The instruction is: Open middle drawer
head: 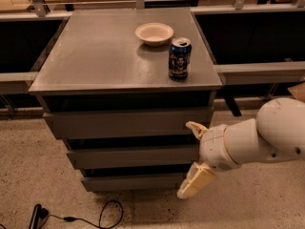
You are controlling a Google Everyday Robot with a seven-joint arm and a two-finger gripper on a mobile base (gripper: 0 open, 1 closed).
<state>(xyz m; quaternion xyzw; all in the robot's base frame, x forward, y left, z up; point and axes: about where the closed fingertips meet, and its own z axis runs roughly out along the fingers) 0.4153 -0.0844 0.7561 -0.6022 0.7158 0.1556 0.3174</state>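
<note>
**A:** Here's the cabinet (71, 66), three grey fronts stacked. The one that matters, the middle drawer (128, 157), sits between the top drawer (124, 123) and the bottom drawer (131, 182). Shut, by the look of it.

**B:** And the gripper (187, 159) is right there, at three o'clock off that panel's right end. The pincer is released, spread wide, with nothing in it. One of the fingers (196, 129) is up by the top drawer's lower edge, the other down at five o'clock by the bottom front.

**A:** So what step is this?

**B:** I'd call it the approach, lining up for a purchase, with no pull begun as I read it. It's a handleless front, mind. The next move calls for hooking a finger over the panel's upper lip, in the dark gap at twelve o'clock above it. Then it's a straight draw out towards six o'clock.

**A:** Is it touching the panel yet?

**B:** Hard to say from this angle. The white arm (257, 142) comes in from three o'clock and the depth is murky, so it may be just short.

**A:** Room to work?

**B:** Plenty out front. There's open floor (43, 175) at six o'clock and only a cable (95, 217) trailing at seven o'clock, low and out of the drawer's path. Up top the can (179, 57) stands near the right edge at two o'clock, with the bowl (154, 34) behind it, both well above the action. The tight spot is the top drawer's lower edge, just above the upper finger.
</note>
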